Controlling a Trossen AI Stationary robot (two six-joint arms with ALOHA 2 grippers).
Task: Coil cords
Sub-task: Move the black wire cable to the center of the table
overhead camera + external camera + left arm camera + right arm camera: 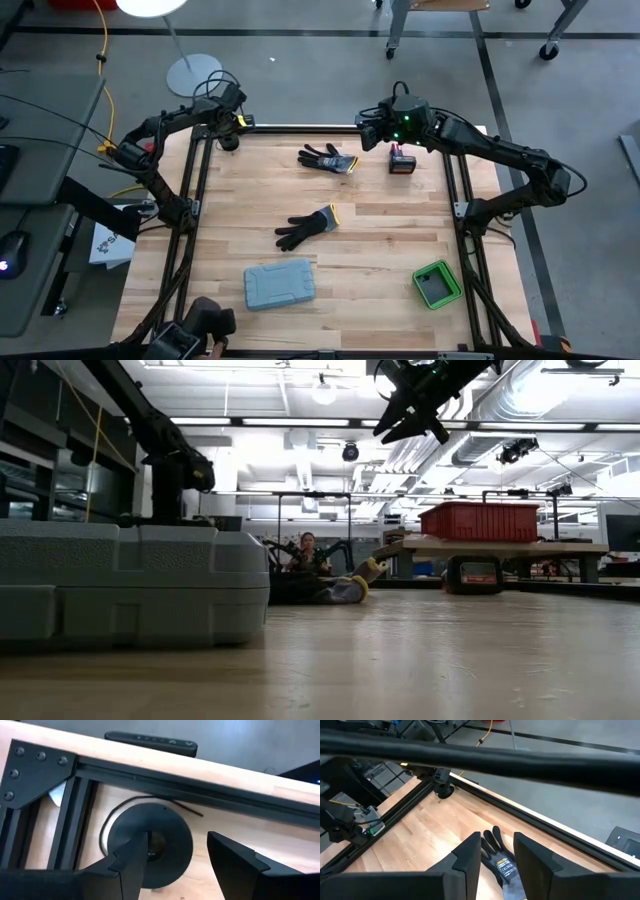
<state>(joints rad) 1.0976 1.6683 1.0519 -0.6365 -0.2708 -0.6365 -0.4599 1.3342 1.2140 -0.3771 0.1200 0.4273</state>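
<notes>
Grey case: closest to the lens in the low view, there's the moulded plastic case [130, 585], ribbed lid, rounded corners, one of it, lying flat on the worktop's near half.
Worktop: pale wooden planks [380, 235], smooth, framed by black slotted metal rails.
Gloves: two black knit work gloves with yellow cuffs, one [328, 158] near the far rail, the other [308, 226] mid-worktop, well apart.
Green tray: one small square green box [436, 284] with a dark inside, at the near right.
Red-and-black block: one small piece [402, 160] just beside the right hand.
Cord: one thin dark wire [150, 801], curving round a black round disc [150, 842] at the far left corner, an end running out toward the rail.
Left hand: right over that disc in the corner [228, 128], fingers half open, nothing between them.
Right hand: up off the worktop by the far rail [372, 130], fingers set narrow and parted, nothing held, the far glove below in its wrist view.
</notes>
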